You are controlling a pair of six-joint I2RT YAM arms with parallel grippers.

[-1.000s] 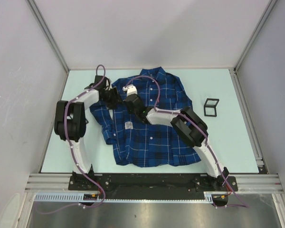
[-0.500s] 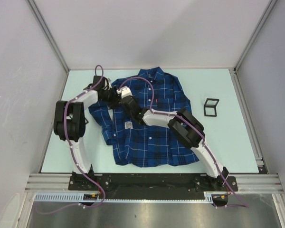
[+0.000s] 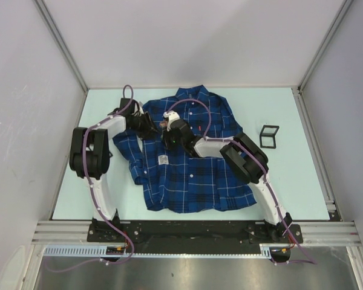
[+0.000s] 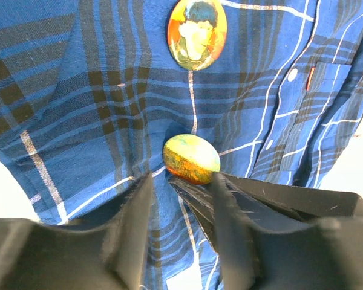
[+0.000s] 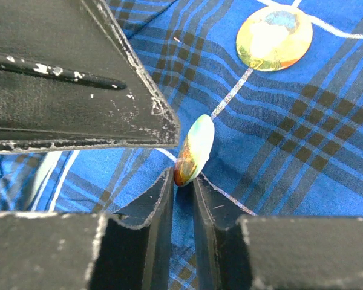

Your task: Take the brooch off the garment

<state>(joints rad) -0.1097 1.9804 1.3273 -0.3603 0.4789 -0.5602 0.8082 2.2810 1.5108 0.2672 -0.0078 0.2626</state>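
Blue plaid cloth with thin white lines covered the middle of the pale table [image 3: 290, 181]; the shirt [image 3: 193, 178] lay flat and spread, collar at the far side, with its small white tag [image 3: 163, 159] showing on the front; both arms reached in over its upper left part, their ends close together. Two round brooches were on the fabric; the brooch [image 4: 191, 158] painted in yellow, green and orange stood tipped up on edge, while a second one, the portrait brooch [image 4: 197, 34], lay flat well beyond it. The left fingers [image 4: 133, 223] stood moderately apart, holding nothing, with the tilted brooch just ahead of their tips and a strip of plaid visible between them. The right fingers [image 5: 154, 223] showed only a narrow slit with blue cloth in it; the brooch's lower rim sat right at the mouth of that slit, and whether it was pinched there could not be told. One left finger loomed close beside the brooch in the right wrist view. A small black frame [image 3: 268, 136] stood on the table well to the right of the shirt.
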